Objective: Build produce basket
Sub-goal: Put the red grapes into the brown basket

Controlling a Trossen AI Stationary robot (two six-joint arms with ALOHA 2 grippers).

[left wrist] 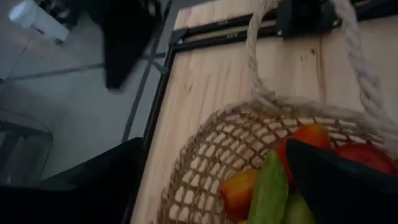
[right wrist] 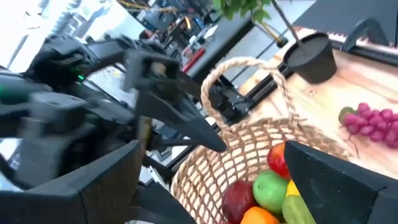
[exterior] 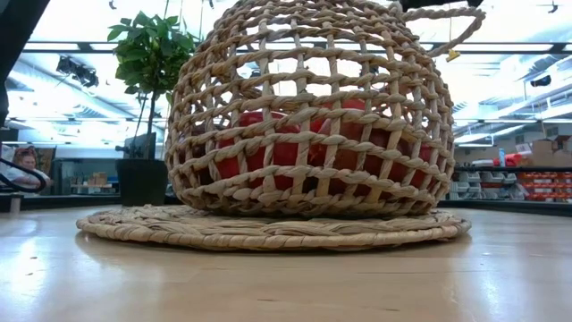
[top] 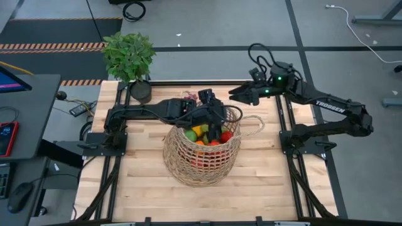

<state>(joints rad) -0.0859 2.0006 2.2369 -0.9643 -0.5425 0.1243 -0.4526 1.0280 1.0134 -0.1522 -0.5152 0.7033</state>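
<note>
The tan wicker basket [top: 201, 154] stands mid-table on a round woven mat [exterior: 268, 230]. Inside lies the produce [top: 208, 133]: red apples [exterior: 268, 148], a green apple [right wrist: 270, 190], a cucumber [left wrist: 270, 186] and an orange pepper [left wrist: 239, 190]. My left gripper [top: 217, 127] hovers open over the basket's far rim, with nothing between its fingers [left wrist: 214, 146]. My right gripper [top: 233, 95] hangs open above the table's far right, clear of the basket, and looks toward it [right wrist: 214, 149]. Purple grapes [right wrist: 373, 124] lie on the table behind the basket.
A potted plant [top: 129, 56] in a black pot [right wrist: 311, 56] stands at the table's far left corner. The basket's loop handle [top: 254, 125] sticks out toward the right arm. Black frame rails [top: 286, 125] run along both table sides. A person [exterior: 22, 161] sits far off in the room.
</note>
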